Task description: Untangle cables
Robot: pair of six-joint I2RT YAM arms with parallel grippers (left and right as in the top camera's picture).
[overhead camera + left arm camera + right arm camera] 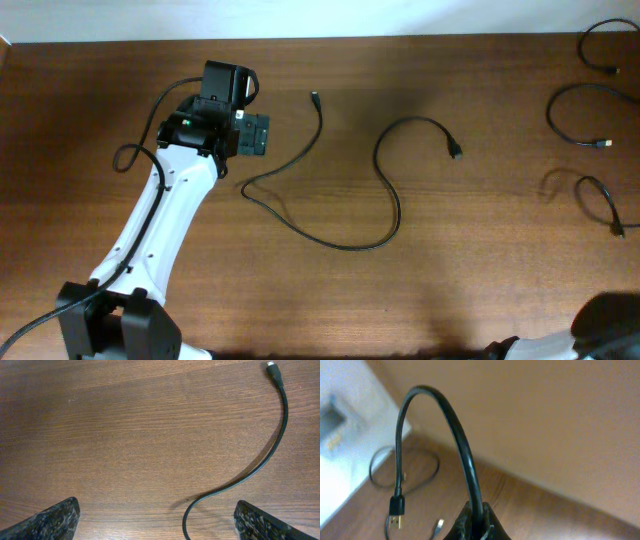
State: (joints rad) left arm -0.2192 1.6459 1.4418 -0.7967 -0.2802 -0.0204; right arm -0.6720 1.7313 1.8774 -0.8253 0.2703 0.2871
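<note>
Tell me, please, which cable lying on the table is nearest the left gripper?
The long cable snaking across the middle: one plug end lies just beside the open left gripper. The short cables sit looped at the far right edge.

Your table [480, 290] — dark brown wood — carries one long cable [350, 247] snaking across its middle and two shorter cables [551, 108] looped near its right edge.

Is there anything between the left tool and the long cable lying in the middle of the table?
Nothing visible does. The open left tool hangs over the bare table, and in the wrist view the long cable runs between its two fingers.
</note>
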